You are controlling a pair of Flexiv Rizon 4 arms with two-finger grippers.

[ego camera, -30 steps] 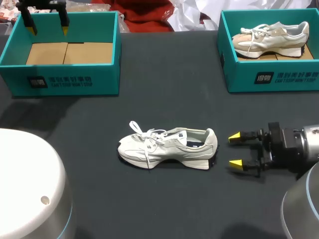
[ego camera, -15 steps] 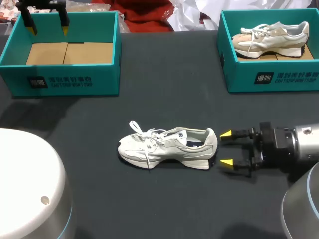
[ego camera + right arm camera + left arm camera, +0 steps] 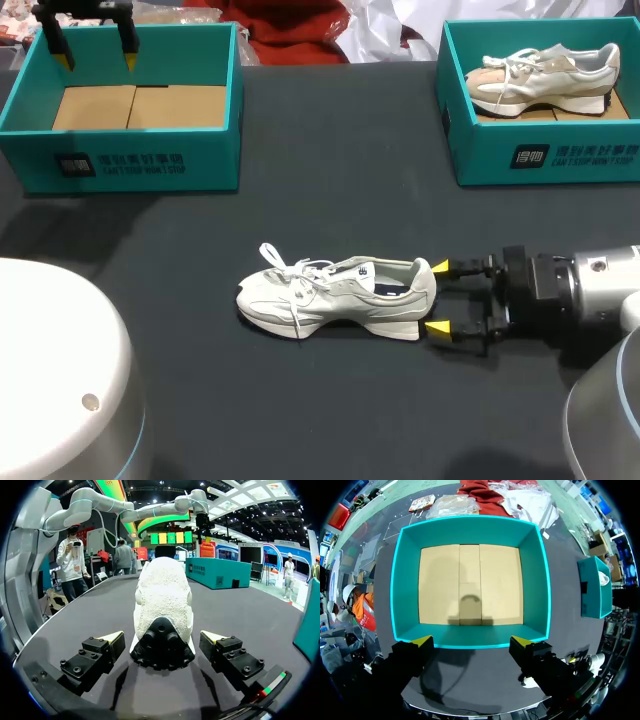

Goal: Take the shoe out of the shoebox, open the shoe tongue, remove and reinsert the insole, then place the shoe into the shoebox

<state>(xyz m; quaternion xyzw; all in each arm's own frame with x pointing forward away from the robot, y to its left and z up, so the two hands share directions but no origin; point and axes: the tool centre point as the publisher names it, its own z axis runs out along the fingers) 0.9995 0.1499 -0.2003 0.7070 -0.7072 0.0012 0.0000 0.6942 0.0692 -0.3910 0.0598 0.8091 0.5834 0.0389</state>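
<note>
A white sneaker (image 3: pixel 335 296) lies on its sole on the black table, toe to the left, heel to the right. My right gripper (image 3: pixel 438 297) is open at table height with its yellow tips on either side of the heel, not touching it. In the right wrist view the heel (image 3: pixel 163 612) stands between the open fingers (image 3: pixel 112 639) of my right gripper (image 3: pixel 161 637). My left gripper (image 3: pixel 93 50) hangs open high above the empty teal shoebox (image 3: pixel 125 105). In the left wrist view that shoebox (image 3: pixel 470 582) lies under my left gripper (image 3: pixel 470 642).
A second teal shoebox (image 3: pixel 540 150) at the back right holds another white and beige sneaker (image 3: pixel 545 78). Cloth and white paper lie along the table's far edge. My robot's white base domes fill the front corners.
My right gripper has slid left along the table until its tips flank the shoe's heel. The left arm and the shoe have stayed put.
</note>
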